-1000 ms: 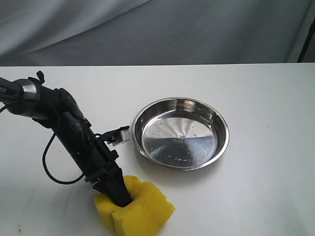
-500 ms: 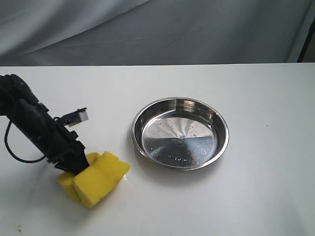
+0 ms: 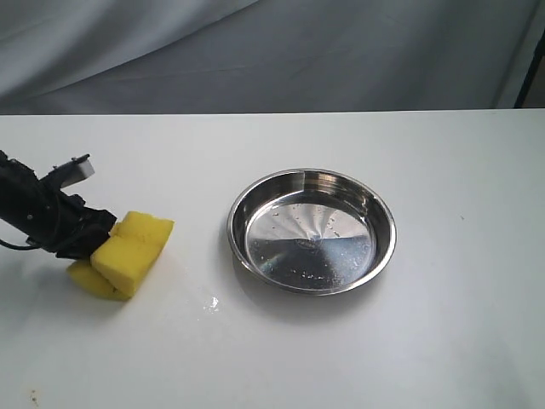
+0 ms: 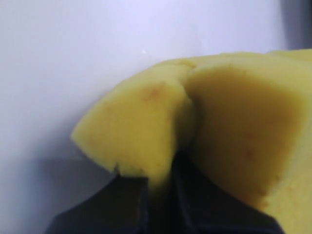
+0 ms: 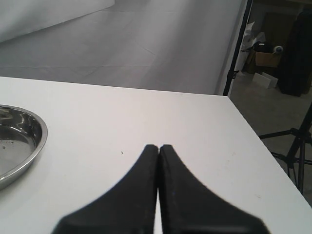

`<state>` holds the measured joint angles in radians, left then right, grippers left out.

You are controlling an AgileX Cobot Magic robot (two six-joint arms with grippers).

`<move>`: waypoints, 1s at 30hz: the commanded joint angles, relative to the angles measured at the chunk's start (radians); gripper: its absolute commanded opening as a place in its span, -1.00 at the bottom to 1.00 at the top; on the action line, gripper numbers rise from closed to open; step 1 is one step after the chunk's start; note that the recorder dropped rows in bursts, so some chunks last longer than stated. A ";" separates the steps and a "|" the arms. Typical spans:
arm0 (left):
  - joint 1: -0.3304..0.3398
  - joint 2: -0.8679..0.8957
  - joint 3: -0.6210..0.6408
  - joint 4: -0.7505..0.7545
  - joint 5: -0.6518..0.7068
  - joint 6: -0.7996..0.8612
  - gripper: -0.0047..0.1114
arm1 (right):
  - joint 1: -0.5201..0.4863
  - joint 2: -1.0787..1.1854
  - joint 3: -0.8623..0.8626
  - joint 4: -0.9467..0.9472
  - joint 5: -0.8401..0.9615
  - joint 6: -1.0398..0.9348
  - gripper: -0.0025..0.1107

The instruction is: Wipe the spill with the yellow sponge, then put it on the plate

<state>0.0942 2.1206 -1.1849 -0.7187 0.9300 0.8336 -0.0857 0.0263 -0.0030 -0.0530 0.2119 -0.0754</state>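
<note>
The yellow sponge (image 3: 128, 251) is pinched across its middle and deeply dented by the left gripper (image 3: 95, 234), whose jaws are nearly closed on the foam. It is held low on the white table (image 3: 426, 358), at the left, well apart from the plate (image 3: 232, 230). The right gripper (image 5: 158, 161) is clenched on nothing, its fingers touching.

Left gripper (image 3: 102, 237): fingertips buried in yellow sponge (image 3: 128, 247) fold; arm cropped behind. Plate (image 5: 19, 141), beside right gripper (image 5: 158, 148): mostly cropped. Wet speck (image 3: 210, 302): unidentifiable.
</note>
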 commanded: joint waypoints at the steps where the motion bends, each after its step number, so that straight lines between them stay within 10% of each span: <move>1: 0.053 0.035 0.006 0.135 -0.384 -0.029 -0.92 | -0.004 -0.006 0.003 0.001 -0.008 0.001 -0.96; 14: 0.097 0.035 0.006 0.162 -0.409 -0.045 -0.92 | -0.004 -0.006 0.003 0.001 -0.008 0.001 -0.96; 30: -0.274 0.035 0.006 0.162 -0.189 0.017 -0.92 | -0.004 -0.006 0.003 0.008 -0.008 0.001 -0.96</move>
<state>-0.1162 2.1024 -1.2048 -0.5447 0.5793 0.8442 -0.0857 0.0263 -0.0030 -0.0511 0.2119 -0.0754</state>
